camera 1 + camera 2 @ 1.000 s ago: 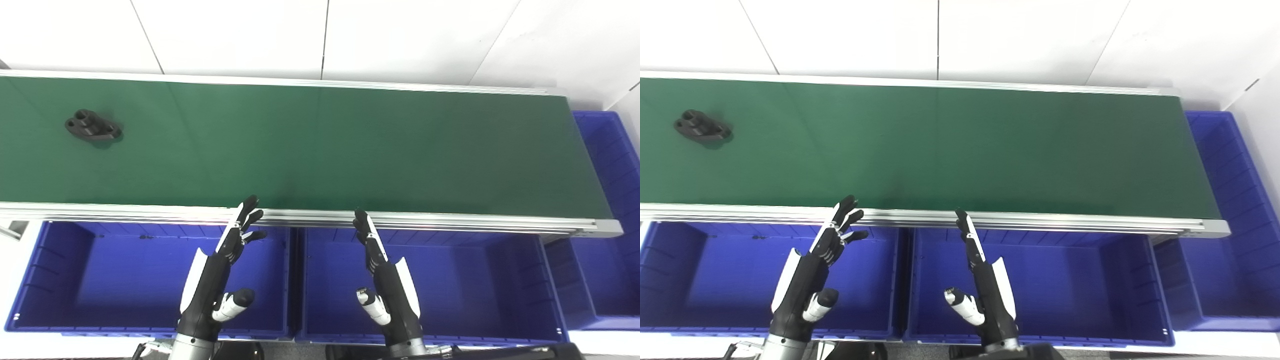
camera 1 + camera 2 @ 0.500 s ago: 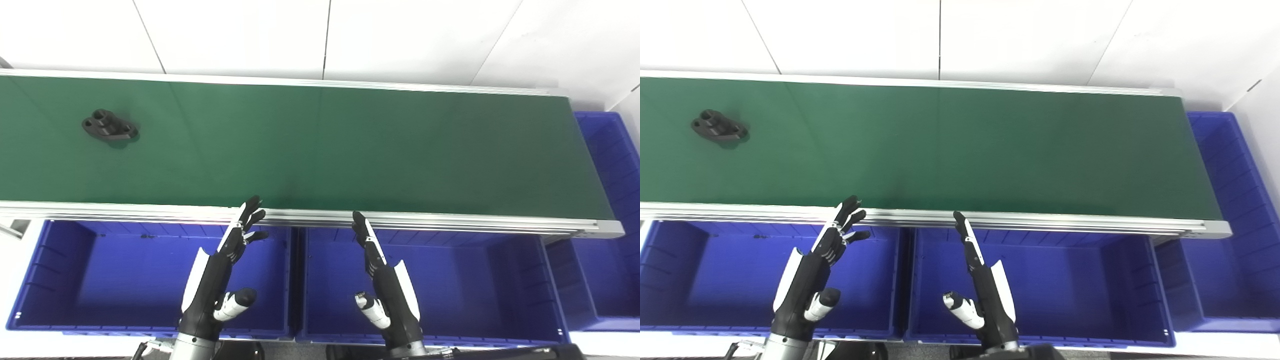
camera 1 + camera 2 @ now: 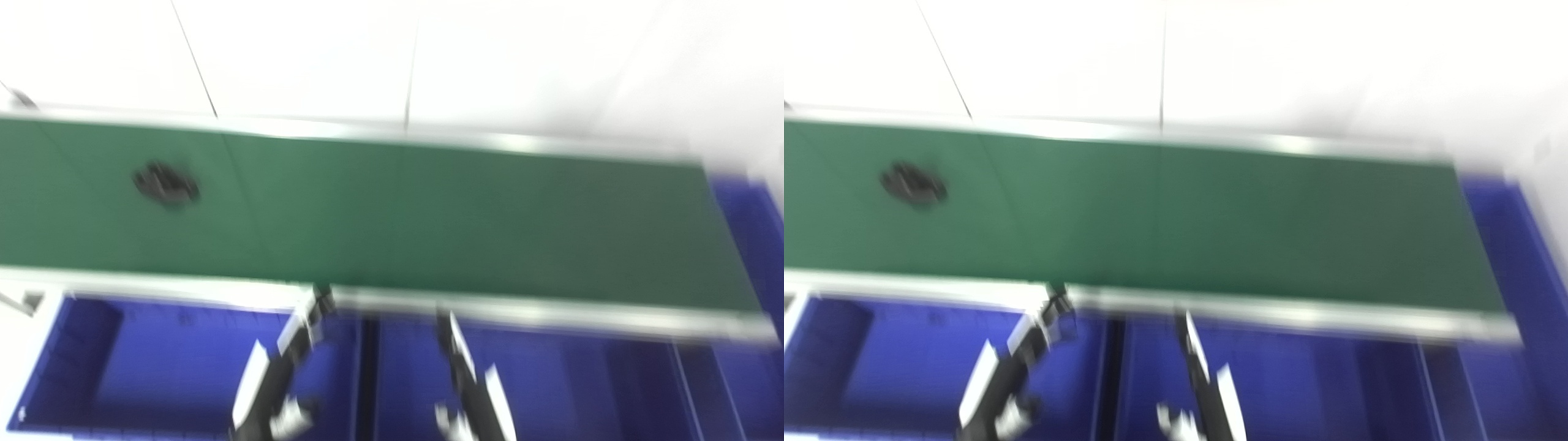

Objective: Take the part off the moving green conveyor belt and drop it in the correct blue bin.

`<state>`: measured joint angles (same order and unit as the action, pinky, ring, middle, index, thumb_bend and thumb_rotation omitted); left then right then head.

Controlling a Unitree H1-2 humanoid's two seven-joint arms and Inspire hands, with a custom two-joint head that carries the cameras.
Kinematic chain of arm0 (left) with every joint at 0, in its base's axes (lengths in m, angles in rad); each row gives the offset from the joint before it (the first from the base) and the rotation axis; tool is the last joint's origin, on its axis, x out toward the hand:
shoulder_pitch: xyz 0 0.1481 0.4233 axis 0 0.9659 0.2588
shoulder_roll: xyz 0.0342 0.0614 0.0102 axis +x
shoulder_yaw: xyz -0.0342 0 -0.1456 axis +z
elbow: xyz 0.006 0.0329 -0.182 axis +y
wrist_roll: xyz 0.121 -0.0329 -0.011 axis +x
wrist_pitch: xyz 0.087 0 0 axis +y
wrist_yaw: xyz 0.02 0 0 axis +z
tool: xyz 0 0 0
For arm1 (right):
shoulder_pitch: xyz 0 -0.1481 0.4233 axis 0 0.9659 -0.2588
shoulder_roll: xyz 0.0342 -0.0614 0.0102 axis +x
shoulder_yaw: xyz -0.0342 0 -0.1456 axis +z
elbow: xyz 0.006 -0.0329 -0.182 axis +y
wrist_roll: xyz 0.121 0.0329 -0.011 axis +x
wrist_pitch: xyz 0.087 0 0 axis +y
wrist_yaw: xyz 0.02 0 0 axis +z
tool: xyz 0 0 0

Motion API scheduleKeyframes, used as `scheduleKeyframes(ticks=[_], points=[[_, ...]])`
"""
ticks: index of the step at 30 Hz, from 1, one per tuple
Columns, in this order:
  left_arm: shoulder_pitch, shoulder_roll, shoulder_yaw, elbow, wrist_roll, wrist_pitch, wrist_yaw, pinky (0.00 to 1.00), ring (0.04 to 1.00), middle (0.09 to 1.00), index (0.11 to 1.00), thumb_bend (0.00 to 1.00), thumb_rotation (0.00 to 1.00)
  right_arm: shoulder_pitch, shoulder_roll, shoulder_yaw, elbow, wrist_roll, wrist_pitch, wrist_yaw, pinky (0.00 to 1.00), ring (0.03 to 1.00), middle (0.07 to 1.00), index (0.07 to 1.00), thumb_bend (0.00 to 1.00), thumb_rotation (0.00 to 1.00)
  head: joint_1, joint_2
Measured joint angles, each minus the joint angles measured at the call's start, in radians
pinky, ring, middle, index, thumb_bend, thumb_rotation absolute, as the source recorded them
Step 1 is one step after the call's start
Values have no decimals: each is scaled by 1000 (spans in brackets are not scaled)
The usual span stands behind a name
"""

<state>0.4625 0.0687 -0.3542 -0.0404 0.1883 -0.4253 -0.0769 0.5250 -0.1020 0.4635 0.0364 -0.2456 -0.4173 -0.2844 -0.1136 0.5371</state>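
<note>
Blurred frames. Dark part (image 3: 165, 184) on green belt (image 3: 429, 214), likely rigid, light; pinch across narrow sides. Left hand (image 3: 288, 367), right hand (image 3: 465, 380): finger state unreadable, neither touching it.

View is motion-blurred. Green conveyor belt (image 3: 429, 208) spans the frame. A dark part (image 3: 165, 184) lies on its left portion, shape indistinct. Blue bins sit below the near rail: left bin (image 3: 153, 361), middle bin (image 3: 582, 380). Left hand (image 3: 288, 361) is raised over the left bin, right hand (image 3: 465, 373) over the middle bin; both hold nothing, finger positions unclear.
</note>
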Motion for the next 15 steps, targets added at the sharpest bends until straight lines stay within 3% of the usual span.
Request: scheduleKeyframes(ticks=[3,9,15], points=[[-25,8,-26,22,8,-1,33,765,892,934,921,1000,935,-26,-20,15,21,6,0,-30,955,970,980,971,956,1000,15,-26],[-77,20,-79,72,17,-2,100,735,871,916,904,1000,917,-48,-57,37,-4,17,0,-80,928,959,973,965,941,991,38,-29],[-95,21,-103,74,18,-2,139,686,849,898,885,1000,921,-24,-71,17,-116,30,0,-119,900,920,930,941,941,861,38,-9]])
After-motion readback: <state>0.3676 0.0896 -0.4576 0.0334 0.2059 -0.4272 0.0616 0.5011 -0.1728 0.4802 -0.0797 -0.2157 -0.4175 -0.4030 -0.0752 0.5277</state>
